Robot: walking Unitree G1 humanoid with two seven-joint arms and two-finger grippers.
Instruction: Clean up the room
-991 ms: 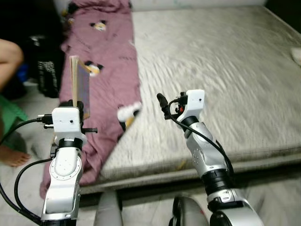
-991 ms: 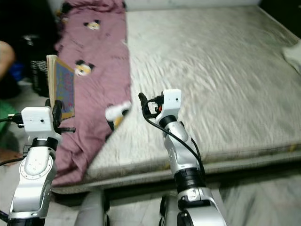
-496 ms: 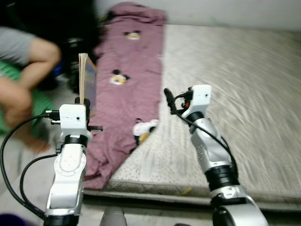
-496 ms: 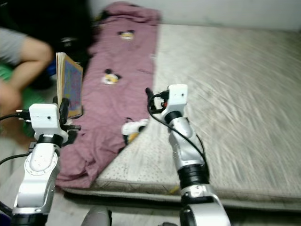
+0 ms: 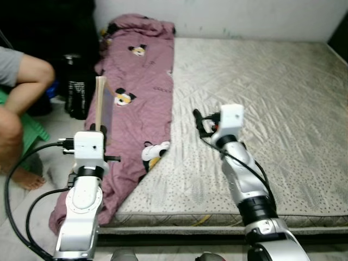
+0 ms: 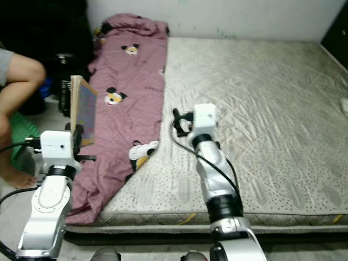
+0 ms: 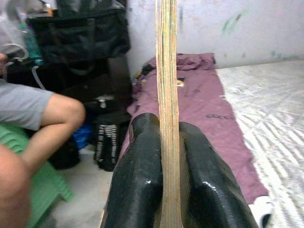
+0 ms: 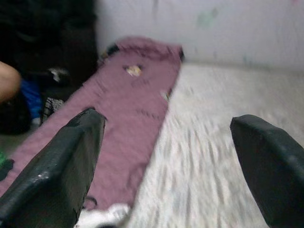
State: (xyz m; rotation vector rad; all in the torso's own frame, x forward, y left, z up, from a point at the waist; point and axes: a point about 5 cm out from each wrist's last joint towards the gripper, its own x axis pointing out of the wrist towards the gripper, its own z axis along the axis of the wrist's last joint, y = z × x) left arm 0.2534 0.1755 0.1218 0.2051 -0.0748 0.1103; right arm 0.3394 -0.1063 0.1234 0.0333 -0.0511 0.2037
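A thin book, upright at left of the frame, is pinched at its lower edge by the left gripper. It is judged light, stiff, best held near the spine. At centre, the right gripper is spread above the mattress.
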